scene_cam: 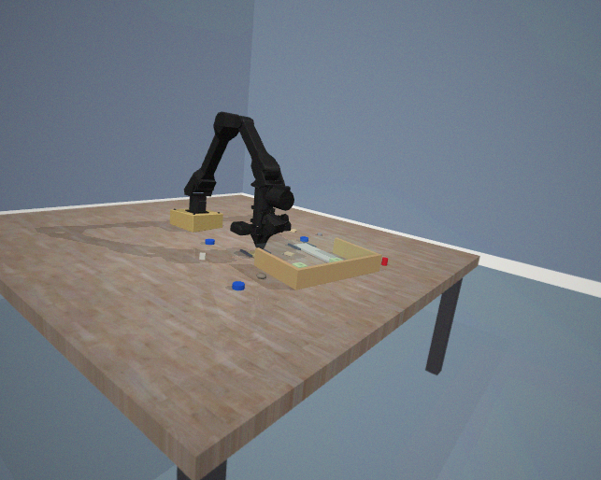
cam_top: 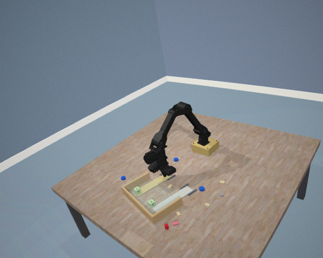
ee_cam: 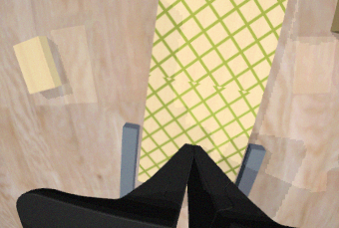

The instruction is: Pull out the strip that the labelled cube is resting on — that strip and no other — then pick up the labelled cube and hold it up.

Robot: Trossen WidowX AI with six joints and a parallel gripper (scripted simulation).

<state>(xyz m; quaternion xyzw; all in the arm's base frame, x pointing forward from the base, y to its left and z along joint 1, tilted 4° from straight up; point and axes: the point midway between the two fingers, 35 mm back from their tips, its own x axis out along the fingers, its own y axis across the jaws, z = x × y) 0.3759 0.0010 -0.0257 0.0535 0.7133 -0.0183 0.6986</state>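
A yellow strip with a green lattice and a pale strip lie inside a three-sided wooden frame. One green cube is at the yellow strip's far end. Another green cube is at the pale strip's far end. Both show dark marks, too small to read. My gripper is shut and empty, pointing down over the near end of the yellow strip. Its height above the strip is hard to tell.
Grey rails flank the yellow strip's near end. A small tan block lies between the strips. Blue discs, a red cylinder and a pink block lie outside the frame.
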